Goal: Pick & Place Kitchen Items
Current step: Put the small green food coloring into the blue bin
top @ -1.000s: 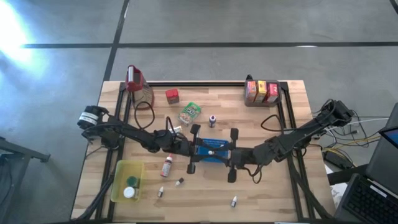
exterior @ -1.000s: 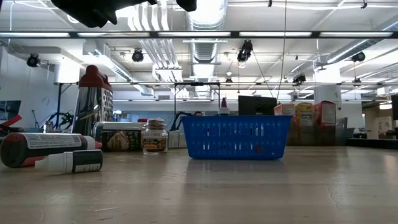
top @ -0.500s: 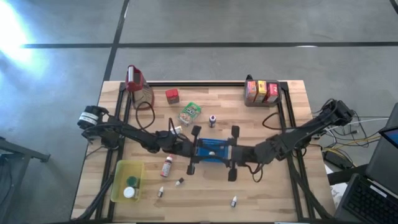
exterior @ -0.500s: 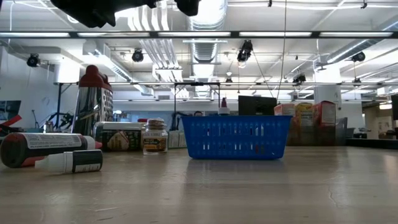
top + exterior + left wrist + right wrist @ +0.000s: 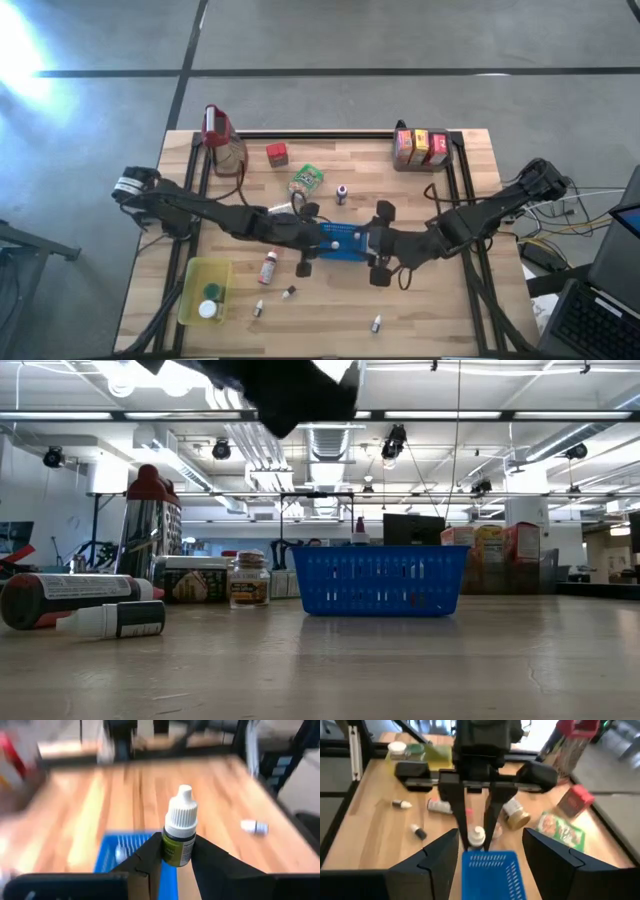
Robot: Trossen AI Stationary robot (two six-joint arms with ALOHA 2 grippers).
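Left wrist view: left gripper [image 5: 177,857] pinches a small cylindrical dropper bottle [image 5: 179,831], ribbed white cap and olive label, upright above the edge of the blue perforated plastic tray [image 5: 131,851] at lower left. High view: right gripper [image 5: 381,243] sits at the tray's right end mid-frame, its fingers [image 5: 442,851] partly open with nothing between them. Wood-slat table [image 5: 440,315], smooth and pale.

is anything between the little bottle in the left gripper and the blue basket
Nothing visible. The left gripper holds the white-capped bottle upright over the blue basket; only open air lies beneath it. The right gripper, open, flanks the basket without covering it.
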